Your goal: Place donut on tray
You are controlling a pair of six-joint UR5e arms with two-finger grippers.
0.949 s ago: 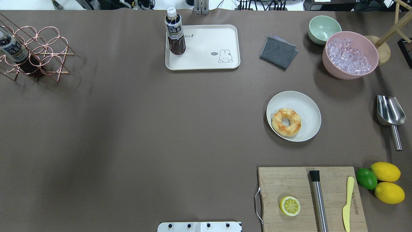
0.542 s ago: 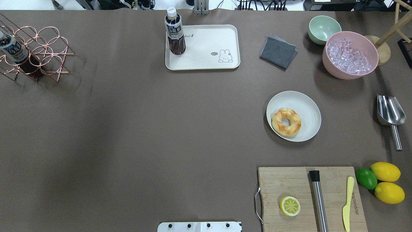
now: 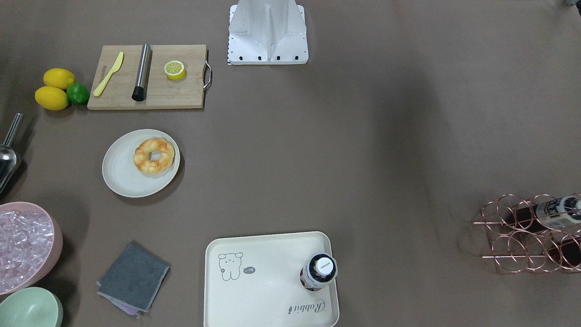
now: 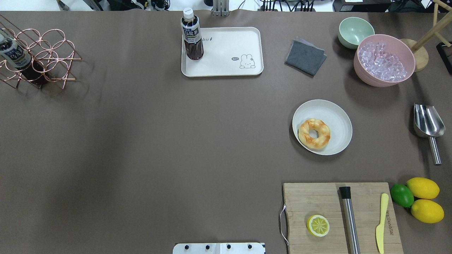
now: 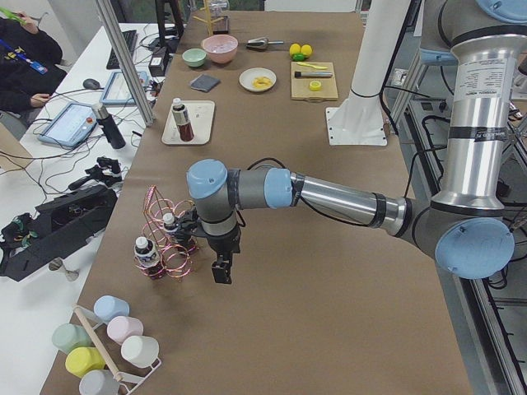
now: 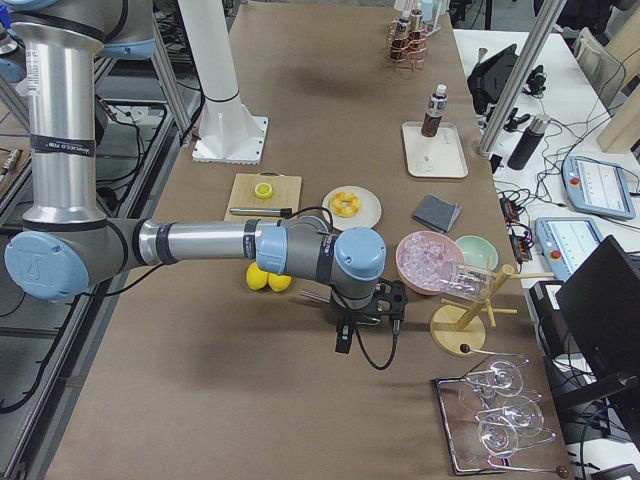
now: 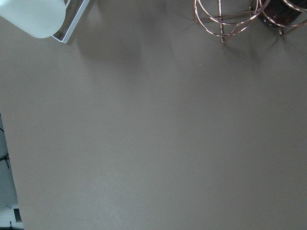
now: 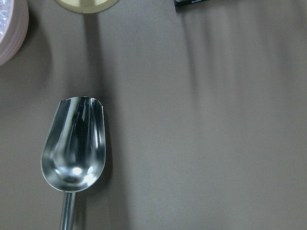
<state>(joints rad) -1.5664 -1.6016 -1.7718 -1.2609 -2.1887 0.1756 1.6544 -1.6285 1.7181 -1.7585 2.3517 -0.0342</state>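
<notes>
The donut (image 4: 314,134), a golden braided ring, lies on the near-left part of a round cream plate (image 4: 335,118) right of the table's middle; it also shows in the front-facing view (image 3: 154,156). The cream tray (image 4: 229,49) with the rabbit drawing sits at the far middle (image 3: 263,286), a bottle (image 4: 191,35) standing in its corner. My left gripper (image 5: 221,276) hangs over the table's left end beside the wire rack; my right gripper (image 6: 342,345) hangs over the right end near the scoop. Both show only in the side views, where the right one looks open; I cannot tell whether the left one is open or shut.
A copper wire rack (image 4: 39,56) with bottles stands far left. A grey cloth (image 4: 305,57), green bowl (image 4: 355,31) and pink ice bowl (image 4: 385,61) lie far right. A metal scoop (image 4: 428,123), a cutting board (image 4: 317,201) with a lemon half (image 4: 318,225), lemons and a lime sit near right.
</notes>
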